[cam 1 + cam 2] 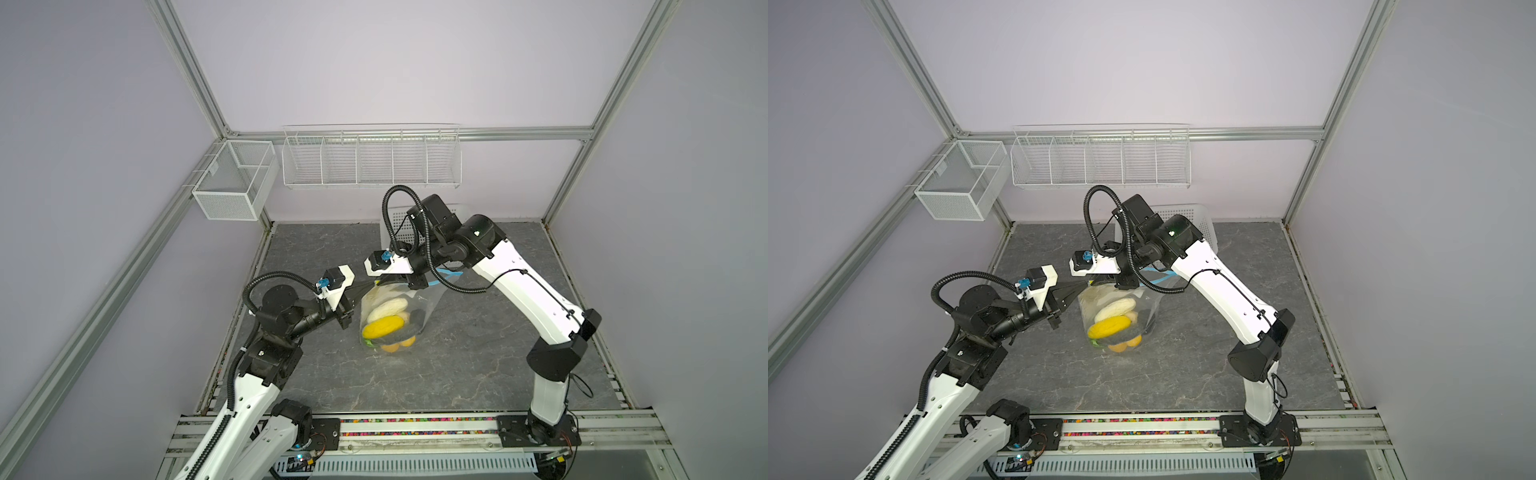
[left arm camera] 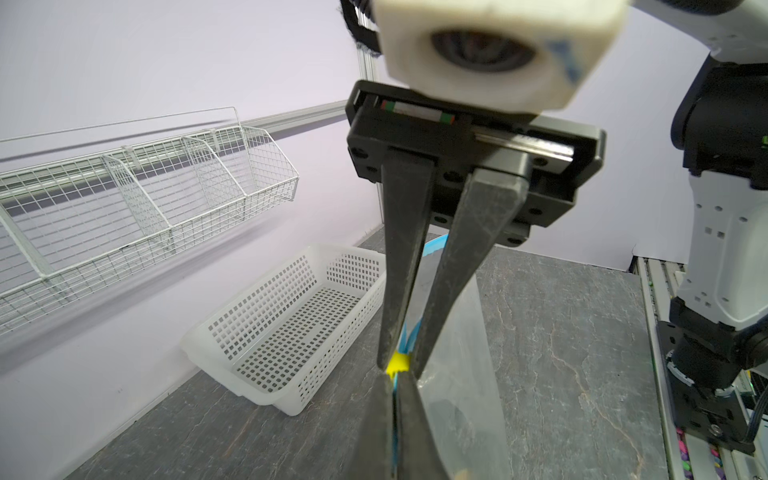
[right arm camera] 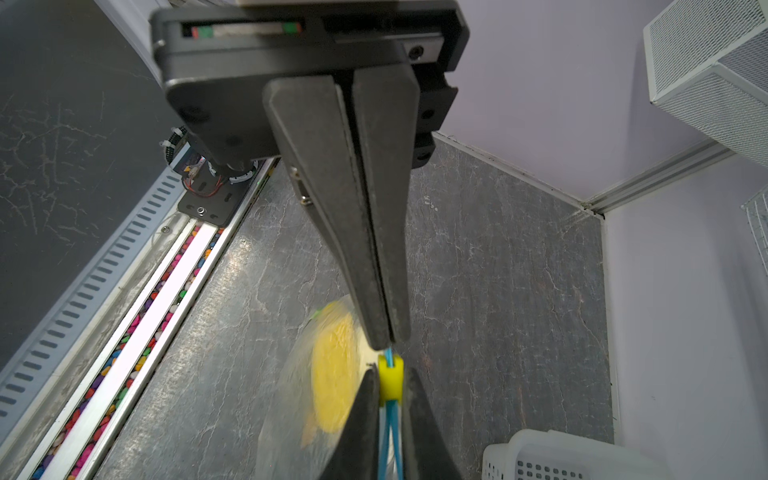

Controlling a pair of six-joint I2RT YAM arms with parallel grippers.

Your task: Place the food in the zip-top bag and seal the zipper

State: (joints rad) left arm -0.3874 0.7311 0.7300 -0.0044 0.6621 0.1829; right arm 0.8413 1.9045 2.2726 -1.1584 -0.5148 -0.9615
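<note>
Now the zip-top bag (image 1: pixel 428 303), food (image 1: pixel 382 326) inside, sits near the white basket (image 1: pixel 1200 216) — L gripper (image 3: pixel 388 344) clenched on the zipper (image 1: pixel 449 272), R gripper (image 2: pixel 397 366) pinching its yellow slider (image 3: pixel 390 380).

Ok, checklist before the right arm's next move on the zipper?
1. Contents: toy food inside clear crinkly zip-top bag: ok; none seen in white perforated plastic basket.
2. Anchor: left pincer shut on the end of the light-blue zipper strip: ok.
3. Grip: right pincer clamps small yellow slider from both sides: ok.
4. Zipper sealed: not ok; the strips split apart beyond the slider.
5. Slide path free: cannot tell; the right arm hides the strip in both top views.
</note>
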